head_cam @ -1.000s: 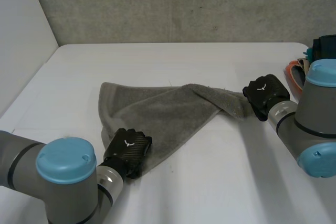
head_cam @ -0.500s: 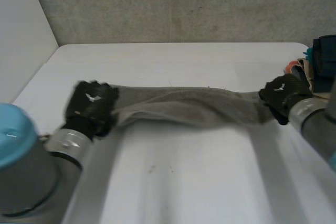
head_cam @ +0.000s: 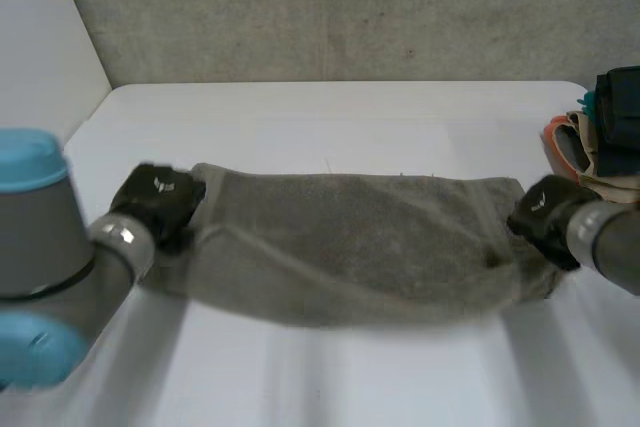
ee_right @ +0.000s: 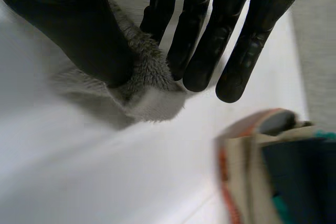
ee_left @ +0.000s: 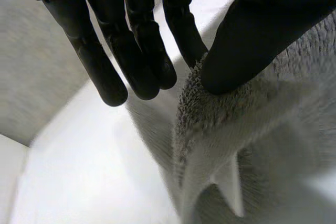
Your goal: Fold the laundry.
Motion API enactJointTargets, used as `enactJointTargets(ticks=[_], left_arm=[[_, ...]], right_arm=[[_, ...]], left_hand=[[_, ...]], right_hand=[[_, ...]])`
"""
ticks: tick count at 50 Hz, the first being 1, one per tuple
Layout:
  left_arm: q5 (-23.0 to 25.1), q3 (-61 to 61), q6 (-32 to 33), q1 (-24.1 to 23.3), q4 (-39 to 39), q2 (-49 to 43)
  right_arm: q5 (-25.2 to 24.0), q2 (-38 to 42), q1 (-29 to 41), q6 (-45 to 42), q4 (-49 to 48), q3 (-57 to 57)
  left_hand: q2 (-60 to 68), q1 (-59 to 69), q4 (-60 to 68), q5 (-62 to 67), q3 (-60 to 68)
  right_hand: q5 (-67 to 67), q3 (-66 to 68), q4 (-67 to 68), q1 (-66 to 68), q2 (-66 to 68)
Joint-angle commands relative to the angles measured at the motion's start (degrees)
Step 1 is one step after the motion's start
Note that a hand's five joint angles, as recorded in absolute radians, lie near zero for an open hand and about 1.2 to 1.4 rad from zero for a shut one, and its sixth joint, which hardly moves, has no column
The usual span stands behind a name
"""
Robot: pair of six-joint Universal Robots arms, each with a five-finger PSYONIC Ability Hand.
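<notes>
We find the grey terry-cloth towel [head_cam: 350, 247] drawn out lengthwise across the middle of the white table [head_cam: 330, 117]. In the head view it runs from nine o'clock to three o'clock, with one black hand at each end. Its far long edge runs nearly straight between the hands, and its near edge sags toward six o'clock. We cannot tell whether that near edge touches the table.

The left hand [head_cam: 155, 202] is at the towel's nine o'clock end, at the far corner. In the left wrist view its fingers [ee_left: 131, 51] are nearly straight and close together. The thumb [ee_left: 252, 35] bears down on the towel's fuzzy edge and pinches it against the nearest finger. The cloth falls away from that pinch in folds.

The right hand [head_cam: 545, 217] is at the three o'clock end, near the far corner. In the right wrist view its fingers [ee_right: 197, 40] are likewise extended. The thumb [ee_right: 73, 35] closes on a small bunched corner of the towel, which is nipped between thumb and fingertips.

A pile of coloured garments [head_cam: 615, 122], orange, beige, dark blue and teal, lies at the table's edge at about two o'clock from the towel. It is just beyond the right hand and apart from the towel. A grey concrete wall [head_cam: 330, 7] stands behind the table at twelve o'clock.
</notes>
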Motion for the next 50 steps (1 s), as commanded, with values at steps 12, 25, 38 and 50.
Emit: enactJointTargets(ticks=[12,25,38,50], left_arm=[[-3.00,42.71,4.22,3.59,41.37,-13.15],[-2.55,27.35,-1.05,4.56,34.79,-13.15],[3.16,6.43,-0.35,4.38,32.16,-14.83],[3.33,-13.17,0.52,8.68,-1.74,7.75]], right_arm=[[2.81,7.93,4.01,12.38,-52.51,-31.38],[1.41,10.04,6.82,13.52,-48.93,-22.43],[0.96,18.40,6.29,15.89,-33.82,-14.16],[0.00,3.03,-0.29,12.30,-4.92,1.21]], left_hand=[[11.32,15.06,11.12,13.87,11.70],[11.32,15.06,11.12,13.87,11.70],[11.32,15.06,11.12,13.87,11.70],[11.32,15.06,11.12,13.87,11.70]], right_hand=[[13.07,12.17,11.87,23.67,12.51],[13.07,12.17,11.87,23.67,12.51],[13.07,12.17,11.87,23.67,12.51],[13.07,12.17,11.87,23.67,12.51]])
